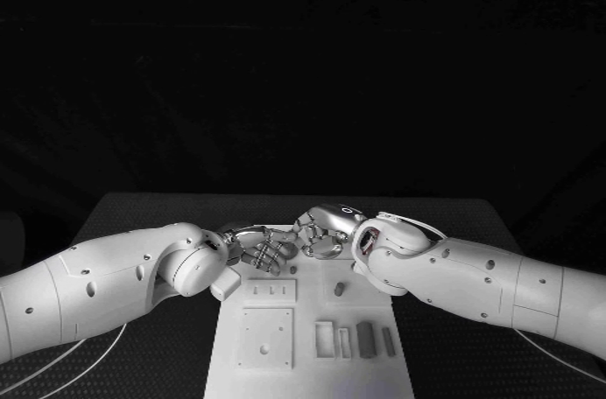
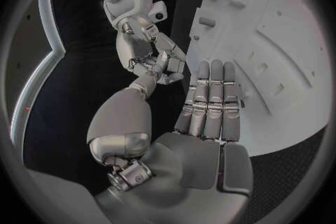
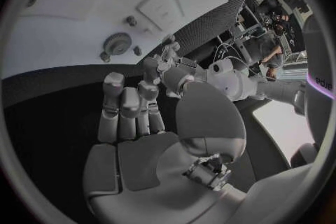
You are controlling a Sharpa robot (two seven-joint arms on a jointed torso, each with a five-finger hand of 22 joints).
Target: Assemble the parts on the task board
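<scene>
The white task board (image 1: 303, 377) lies lengthwise in the middle of the table. My left hand (image 1: 259, 247) and right hand (image 1: 326, 228) meet over its far end, thumbs almost touching. In the left wrist view the left hand (image 2: 210, 101) has its fingers straight and together beside the board (image 2: 280, 39), with nothing in the palm. The right hand (image 3: 129, 109) also shows a bare palm with its fingers slightly bent. I see no part between the hands. A toothed wheel (image 3: 117, 43) sits on the board near them. A short peg (image 1: 340, 288) stands mid-board.
Several upright bar-shaped parts (image 1: 366, 339) stand in a row at the board's near right. Two drilled plates (image 1: 268, 338) lie on its left side. Black table (image 1: 139, 215) surrounds the board. Cables curve along the near table corners.
</scene>
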